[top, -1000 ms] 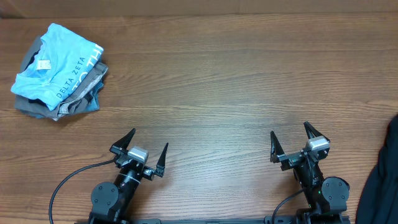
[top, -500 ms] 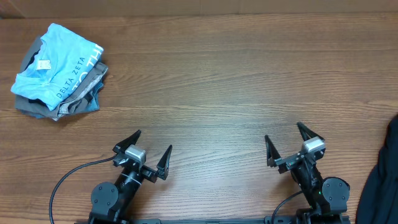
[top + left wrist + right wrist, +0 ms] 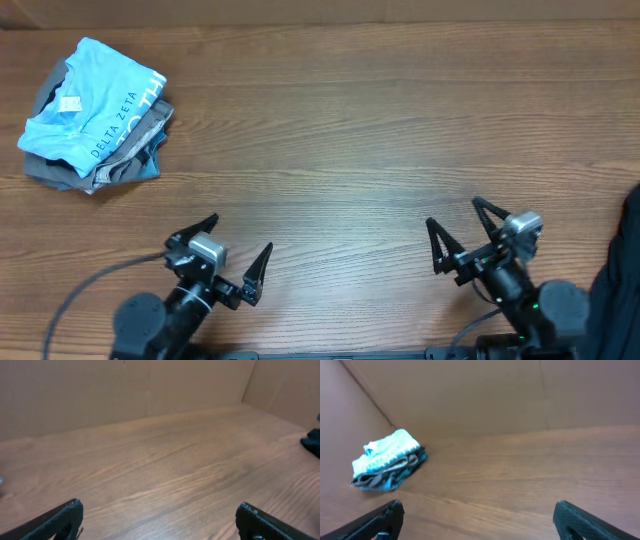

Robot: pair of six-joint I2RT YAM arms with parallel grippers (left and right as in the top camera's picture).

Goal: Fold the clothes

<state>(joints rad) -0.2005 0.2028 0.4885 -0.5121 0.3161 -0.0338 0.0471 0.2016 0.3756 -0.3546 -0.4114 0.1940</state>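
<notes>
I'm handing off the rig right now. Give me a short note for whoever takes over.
Grippers: left gripper open and empty, over the table near its base; right gripper open and empty, likewise.
Done: the folded stack, light blue shirt on top, sits at the far left corner.
Left: the dark garment at the right edge, mostly out of frame and not yet picked up. It is probably next, and lies nearest the right gripper.

Matt wood table [image 3: 350, 130], soft cloth pile [image 3: 95, 115]

Overhead looks down; low right wrist shares folded pile [image 3: 93, 112], left probably dark cloth [image 3: 313, 440].
</notes>
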